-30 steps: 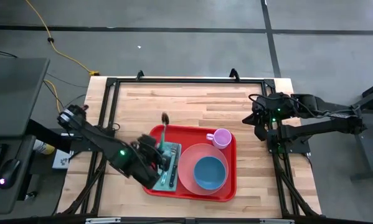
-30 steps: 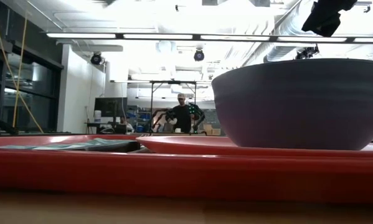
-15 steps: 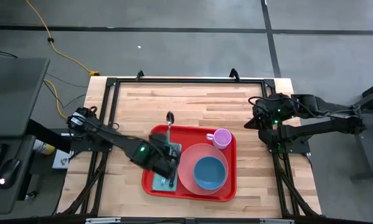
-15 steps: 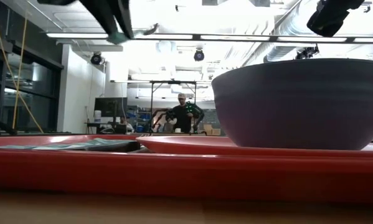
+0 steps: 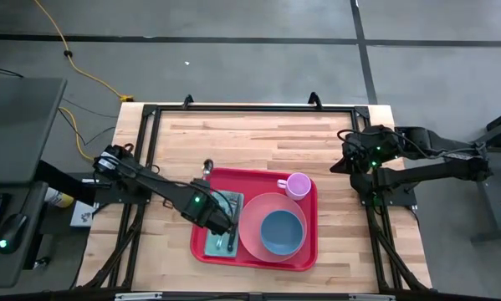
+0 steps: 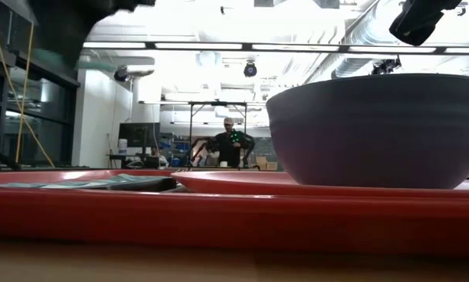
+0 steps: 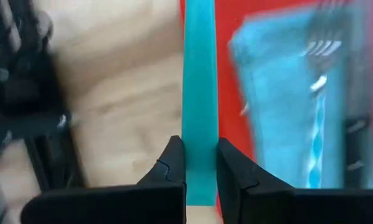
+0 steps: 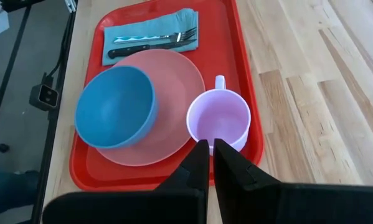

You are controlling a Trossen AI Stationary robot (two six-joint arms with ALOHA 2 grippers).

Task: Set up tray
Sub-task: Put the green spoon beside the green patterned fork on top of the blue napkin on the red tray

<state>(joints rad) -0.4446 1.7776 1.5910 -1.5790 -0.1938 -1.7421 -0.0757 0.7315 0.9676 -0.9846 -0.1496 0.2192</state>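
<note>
- Left claw (image 7: 200,163) is clamped on a teal spoon handle (image 7: 200,93), hanging over the tray's (image 5: 309,251) left edge, right beside the napkin (image 5: 227,205).
- Key bit: the tray sits mid-surface (image 5: 267,138), long axis running side to side, and the left arm is way nearer. The napkin with fork (image 7: 317,93) and knife lies just inward of the claw, so I'd guess the spoon goes there.
- Plate (image 8: 174,81), bowl (image 8: 114,106) and cup (image 8: 218,124) already sit on the tray.
- Right claw (image 8: 205,158) parks off at the right edge, fingers nearly touching, holding nothing.

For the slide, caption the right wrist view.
Red tray holding napkin, cutlery, blue bowl on pink plate, and mug.
</note>
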